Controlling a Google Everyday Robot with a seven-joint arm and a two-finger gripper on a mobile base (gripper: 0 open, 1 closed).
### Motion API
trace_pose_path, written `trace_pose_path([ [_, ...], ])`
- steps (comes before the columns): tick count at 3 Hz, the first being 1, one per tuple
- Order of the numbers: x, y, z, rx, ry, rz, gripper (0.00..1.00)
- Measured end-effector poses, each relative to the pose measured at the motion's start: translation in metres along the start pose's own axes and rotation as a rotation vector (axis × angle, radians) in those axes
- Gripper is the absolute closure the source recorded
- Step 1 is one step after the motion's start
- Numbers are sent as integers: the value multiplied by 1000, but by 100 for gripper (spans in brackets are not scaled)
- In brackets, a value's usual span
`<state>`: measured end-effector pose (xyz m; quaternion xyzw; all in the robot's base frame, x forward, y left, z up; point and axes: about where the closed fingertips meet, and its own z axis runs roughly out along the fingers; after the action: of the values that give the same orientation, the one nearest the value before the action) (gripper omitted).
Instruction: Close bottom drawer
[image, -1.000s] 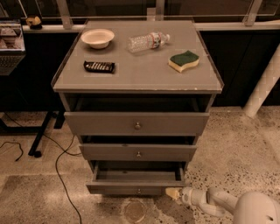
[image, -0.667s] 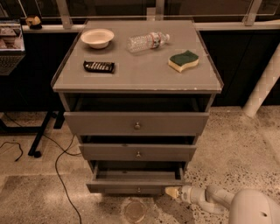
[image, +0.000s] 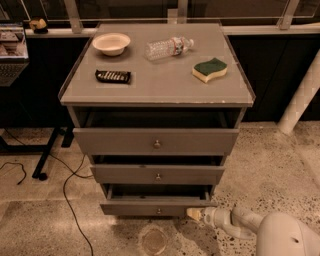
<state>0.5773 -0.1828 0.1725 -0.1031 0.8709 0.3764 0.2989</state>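
We see the grey desk (image: 160, 87) with its three drawers each pulled partly out. The bottom drawer (image: 145, 207) sits lowest, just above the floor. Our white arm (image: 242, 223) reaches in low from the right. Its claw (image: 194, 214) lies at that drawer front's right end; it is clenched. A bottle (image: 169, 47), bowl (image: 111, 43) and sponge (image: 210, 69) rest on top.
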Motion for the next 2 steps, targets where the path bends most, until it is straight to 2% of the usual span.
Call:
trace_pose_path([
  [2, -51, -2, 8, 50, -57, -42, 100],
])
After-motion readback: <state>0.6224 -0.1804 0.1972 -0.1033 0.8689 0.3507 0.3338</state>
